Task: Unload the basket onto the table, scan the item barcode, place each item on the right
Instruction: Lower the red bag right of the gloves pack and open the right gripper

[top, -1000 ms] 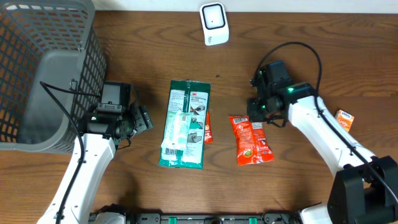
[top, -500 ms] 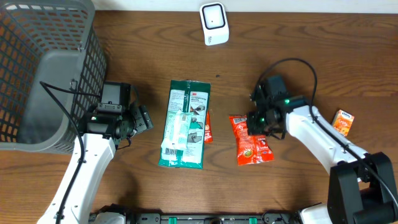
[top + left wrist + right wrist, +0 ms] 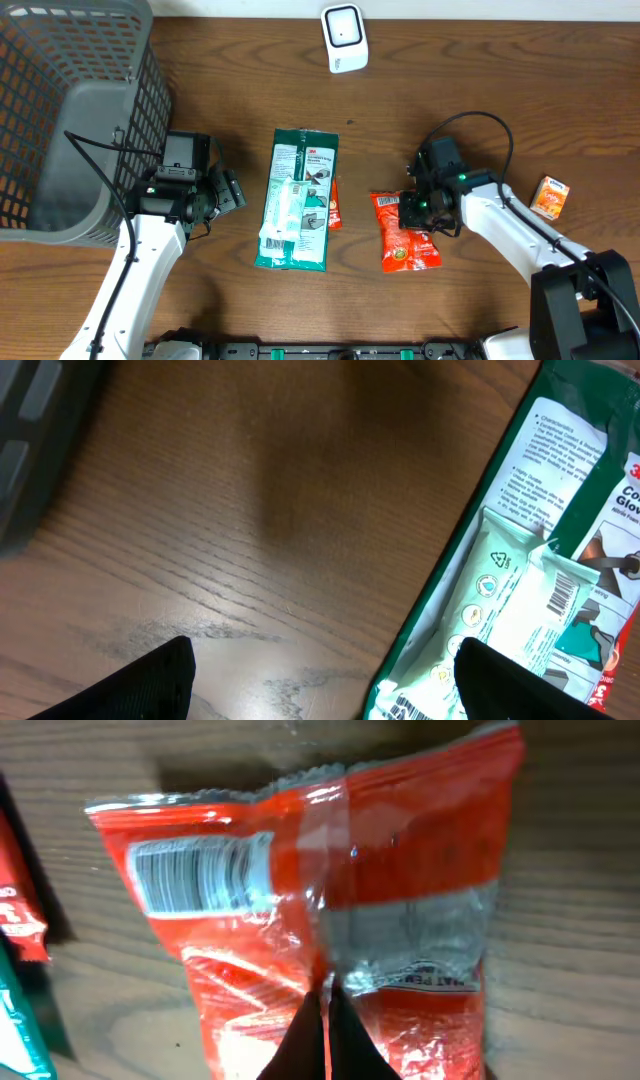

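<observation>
A red snack bag (image 3: 408, 232) lies flat on the table with its white barcode (image 3: 200, 875) facing up near one end. My right gripper (image 3: 416, 207) is down on the bag's middle. In the right wrist view its fingertips (image 3: 326, 995) are shut together on the bag's raised back seam. The white scanner (image 3: 343, 38) stands at the table's far edge, well beyond the bag. My left gripper (image 3: 232, 190) hovers open just left of a green glove package (image 3: 298, 198). Nothing lies between its fingers (image 3: 150, 682).
A dark mesh basket (image 3: 70, 110) fills the far left. A small red packet (image 3: 334, 205) pokes out from under the green package's right edge. An orange box (image 3: 551, 196) lies at the far right.
My right gripper has moved down from the bag's top edge onto its middle, already shut. The bag shifted slightly. The left arm has not moved.
</observation>
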Action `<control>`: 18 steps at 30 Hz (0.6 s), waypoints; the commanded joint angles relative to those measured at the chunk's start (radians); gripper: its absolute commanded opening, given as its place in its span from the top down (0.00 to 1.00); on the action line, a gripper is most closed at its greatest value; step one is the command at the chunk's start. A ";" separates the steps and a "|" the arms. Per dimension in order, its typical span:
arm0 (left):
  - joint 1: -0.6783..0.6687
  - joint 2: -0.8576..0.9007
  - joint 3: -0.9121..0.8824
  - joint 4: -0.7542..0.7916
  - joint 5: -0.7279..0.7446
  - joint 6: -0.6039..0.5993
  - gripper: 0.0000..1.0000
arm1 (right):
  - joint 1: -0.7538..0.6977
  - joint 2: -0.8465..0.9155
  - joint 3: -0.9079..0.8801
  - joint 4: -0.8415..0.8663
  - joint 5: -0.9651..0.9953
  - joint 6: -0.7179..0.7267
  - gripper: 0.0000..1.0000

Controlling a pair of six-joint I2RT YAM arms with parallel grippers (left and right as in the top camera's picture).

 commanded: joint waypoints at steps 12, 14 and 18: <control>0.004 0.002 0.000 0.000 -0.009 -0.003 0.16 | 0.013 0.023 0.103 0.045 -0.016 -0.018 0.99; 0.004 0.002 0.000 0.000 -0.009 -0.002 0.16 | 0.013 0.023 0.086 0.052 -0.016 -0.019 0.99; 0.004 0.002 0.000 0.000 -0.009 -0.002 0.16 | 0.010 0.016 0.089 0.034 -0.017 -0.066 0.91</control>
